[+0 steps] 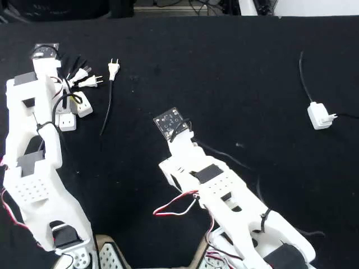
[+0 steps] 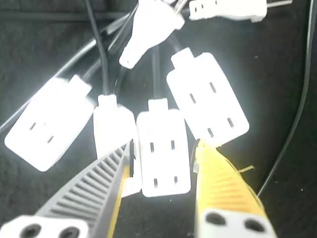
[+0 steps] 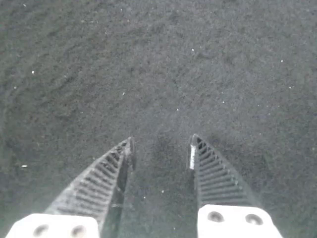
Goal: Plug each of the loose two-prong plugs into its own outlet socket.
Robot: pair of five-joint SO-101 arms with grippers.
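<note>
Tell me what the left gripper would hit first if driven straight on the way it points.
Most likely the middle white outlet socket: the left gripper has its open jaws either side of it. How near the tips are is unclear. Farther on lies a loose white plug.

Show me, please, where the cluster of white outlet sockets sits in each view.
High view: outlet sockets at far left, beside the left arm.
Left wrist view: centre, middle one between the left gripper fingertips.
Right wrist view: right gripper above black table, the shared landmark.
</note>
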